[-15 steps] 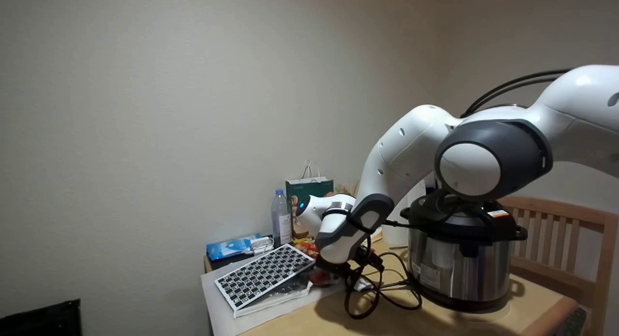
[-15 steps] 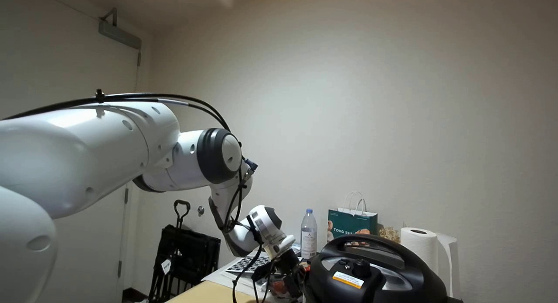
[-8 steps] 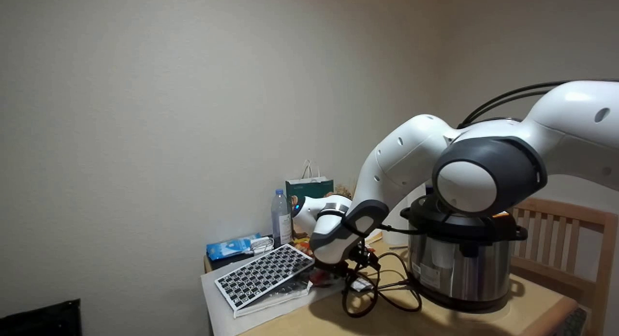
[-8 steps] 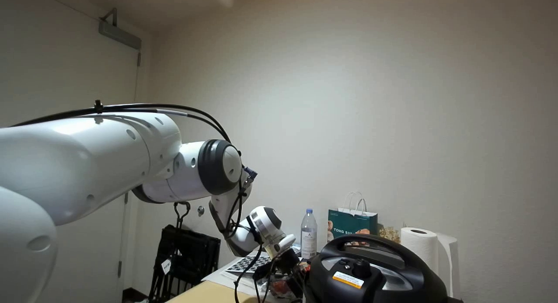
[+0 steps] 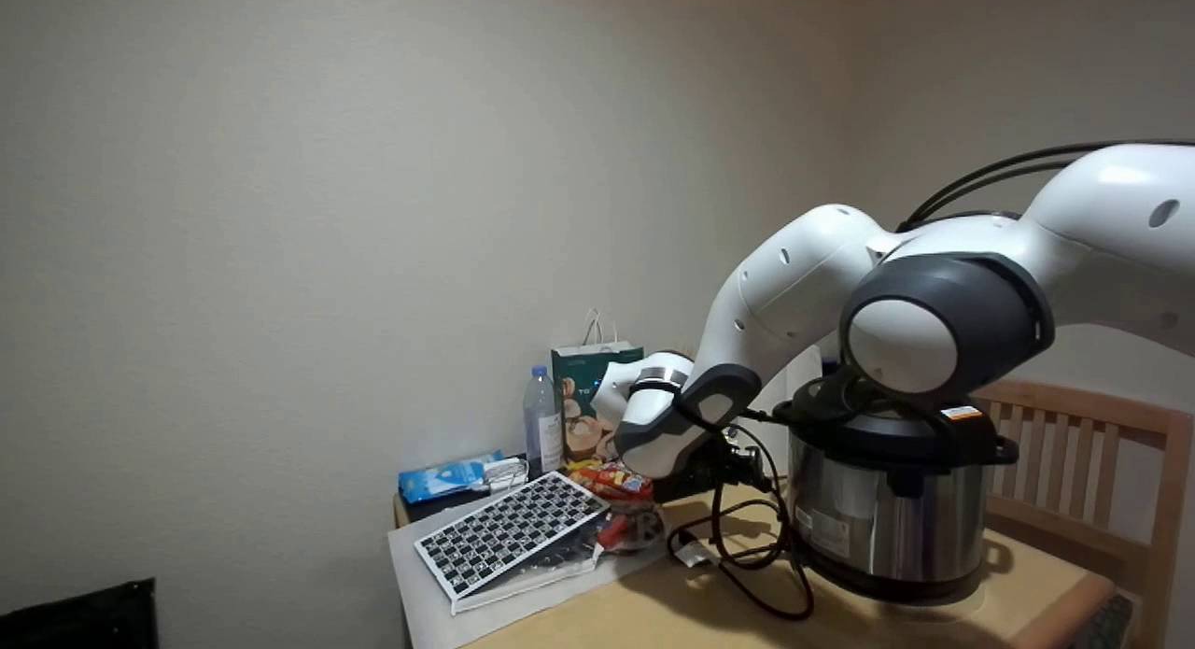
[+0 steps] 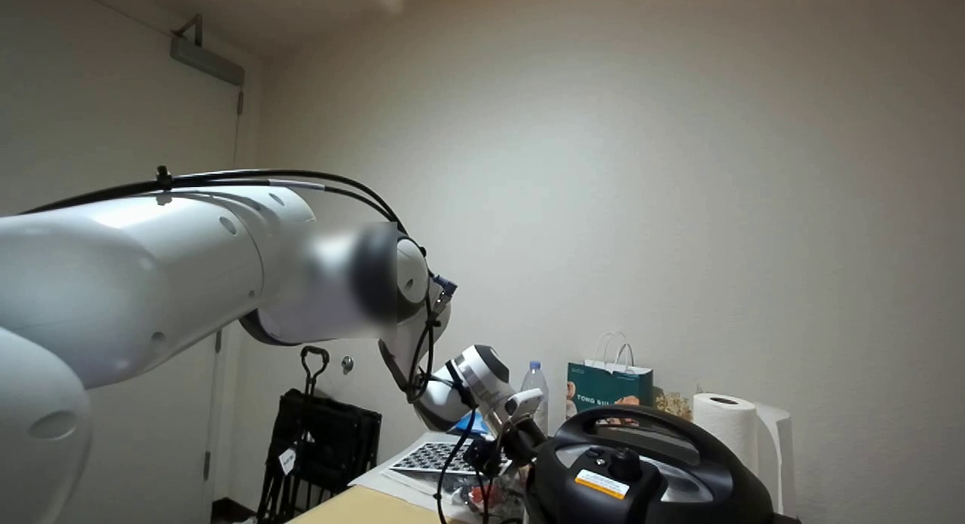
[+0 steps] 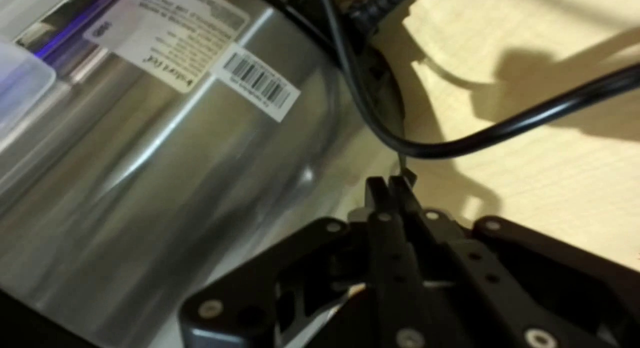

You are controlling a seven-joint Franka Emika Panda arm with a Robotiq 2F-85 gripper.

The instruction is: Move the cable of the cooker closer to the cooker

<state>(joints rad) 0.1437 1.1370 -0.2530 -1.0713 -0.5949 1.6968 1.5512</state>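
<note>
Pale walls (image 5: 373,210) back a light wooden table (image 5: 565,626) where the black gripper (image 7: 389,182) of a white robot arm (image 5: 789,275) points at a stainless-steel pressure cooker (image 5: 892,528), just beside it. The gripper's two fingers (image 7: 376,193) are pressed together in the wrist view, tips appearing over the lower part of the cooker's side; whether they touch the steel cannot be told. Below the gripper, in an exterior view, the black power cable (image 5: 792,617) lies in loose loops on the tabletop, running up to the cooker's dark base. Close beyond the fingertips in the wrist view, a glossy black cord (image 7: 450,149) bends past the tips rather than between them; whether it belongs to the cooker or to the arm cannot be made out. On the gripper's far side from the cooker, a black-and-white checkered board (image 5: 511,534) lies tilted near a blue packet (image 5: 446,481). Farther back than the gripper stand a clear bottle (image 5: 541,423) and a green paper bag (image 5: 581,378). Past the cooker as seen from the gripper is a slatted wooden chair (image 5: 1102,404), and in an exterior view a paper-towel roll (image 6: 724,430) rises behind the cooker's black lid.
</note>
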